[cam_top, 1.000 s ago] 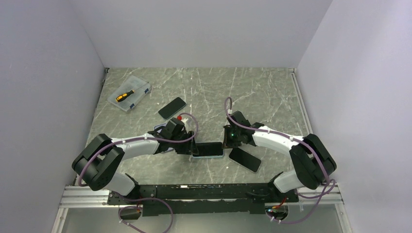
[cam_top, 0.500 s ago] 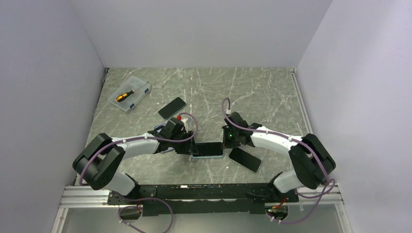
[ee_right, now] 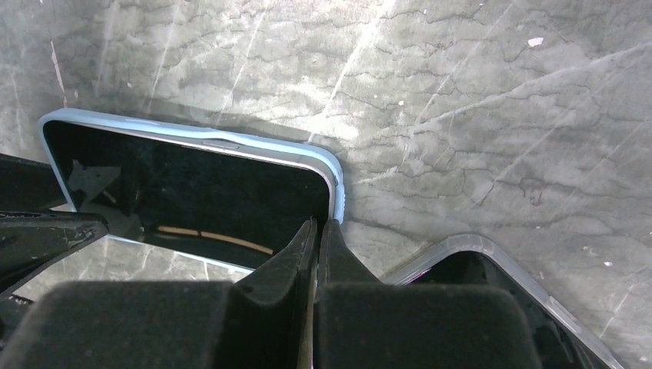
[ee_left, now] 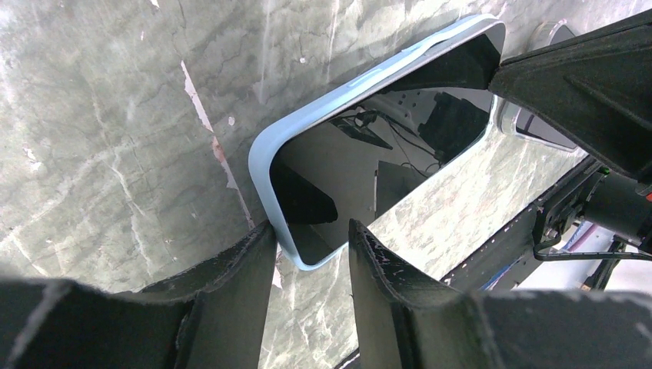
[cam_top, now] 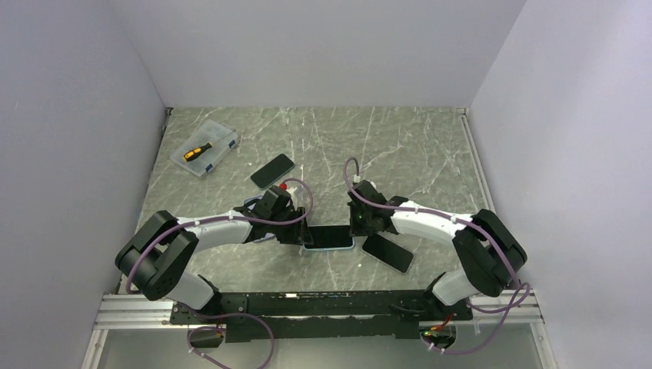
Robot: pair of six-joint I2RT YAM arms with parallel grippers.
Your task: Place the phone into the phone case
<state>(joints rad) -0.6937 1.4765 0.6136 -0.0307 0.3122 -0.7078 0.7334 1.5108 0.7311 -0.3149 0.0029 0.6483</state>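
A phone with a black screen [cam_top: 329,236] lies in a light blue case [ee_left: 261,165] on the marble table, near the front middle. My left gripper [cam_top: 303,234] is open at its left end. In the left wrist view [ee_left: 307,242] the case's near corner lies between the fingers [ee_left: 250,261], one finger against the rim. My right gripper [cam_top: 355,228] is shut. Its tips [ee_right: 317,228] rest on the case's right end rim [ee_right: 336,192], at the edge of the screen [ee_right: 192,192].
A second dark phone in a clear case [cam_top: 387,252] lies just right of the right gripper and shows in the right wrist view [ee_right: 492,265]. A bare black phone [cam_top: 272,171] and a clear box with an orange screwdriver [cam_top: 205,148] lie at the back left.
My right gripper has barely moved and is still at the right end of the blue case. The left arm and the phone have not moved.
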